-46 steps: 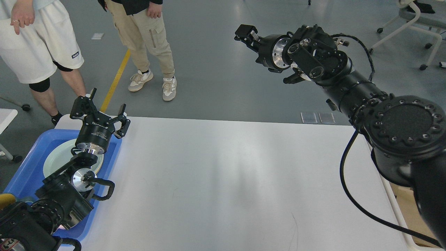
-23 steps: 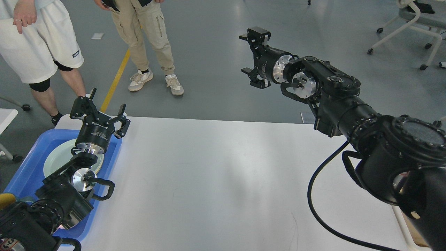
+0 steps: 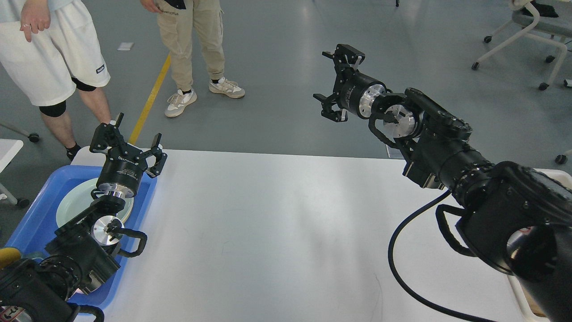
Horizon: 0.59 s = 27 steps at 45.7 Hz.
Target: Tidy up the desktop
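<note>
Both our grippers are spread open, gripping nothing. Our left gripper (image 3: 127, 141) hangs over the far edge of the blue tray (image 3: 33, 219), fingers pointing away from us, above a pale green plate (image 3: 73, 203) lying in the tray. Our right gripper (image 3: 337, 85) is raised beyond the far edge of the desktop (image 3: 277, 232), out over the grey floor (image 3: 277, 53). Desktop fills the middle, white, tray on its left end. Two people (image 3: 58, 53) stand on the floor past the left corner, only legs showing. Office chair (image 3: 532, 31) at far right.
</note>
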Motion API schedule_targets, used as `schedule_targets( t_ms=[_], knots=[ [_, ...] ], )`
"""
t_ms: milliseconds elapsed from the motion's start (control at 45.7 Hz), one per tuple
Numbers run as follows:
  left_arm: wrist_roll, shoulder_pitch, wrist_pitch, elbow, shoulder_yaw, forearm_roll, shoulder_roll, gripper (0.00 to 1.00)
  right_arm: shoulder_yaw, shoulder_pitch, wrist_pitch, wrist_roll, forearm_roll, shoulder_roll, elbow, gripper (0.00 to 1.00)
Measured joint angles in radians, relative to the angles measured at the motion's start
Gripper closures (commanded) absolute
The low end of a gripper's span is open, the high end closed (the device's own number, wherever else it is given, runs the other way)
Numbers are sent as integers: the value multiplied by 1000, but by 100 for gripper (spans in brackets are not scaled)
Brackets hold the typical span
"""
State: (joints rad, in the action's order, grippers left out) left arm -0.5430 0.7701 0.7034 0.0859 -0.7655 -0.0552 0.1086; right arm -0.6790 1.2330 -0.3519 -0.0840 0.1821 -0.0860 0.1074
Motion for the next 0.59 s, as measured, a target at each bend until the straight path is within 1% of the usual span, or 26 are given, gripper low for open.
schedule_targets(
  t_ms=[66, 306, 437, 591],
  knots=[
    [0, 0, 0, 0, 0, 0, 0, 4, 2, -5, 0, 0, 1, 33, 1, 0],
    [0, 0, 0, 0, 0, 0, 0, 4, -12, -33, 3, 1, -2, 87, 0, 0],
    [0, 0, 1, 0, 0, 0, -1, 4, -46, -36, 14, 1, -22, 85, -1, 0],
    [0, 0, 1, 0, 0, 0, -1, 4, -112, -43, 20, 2, -150, 59, -3, 0]
  ],
)
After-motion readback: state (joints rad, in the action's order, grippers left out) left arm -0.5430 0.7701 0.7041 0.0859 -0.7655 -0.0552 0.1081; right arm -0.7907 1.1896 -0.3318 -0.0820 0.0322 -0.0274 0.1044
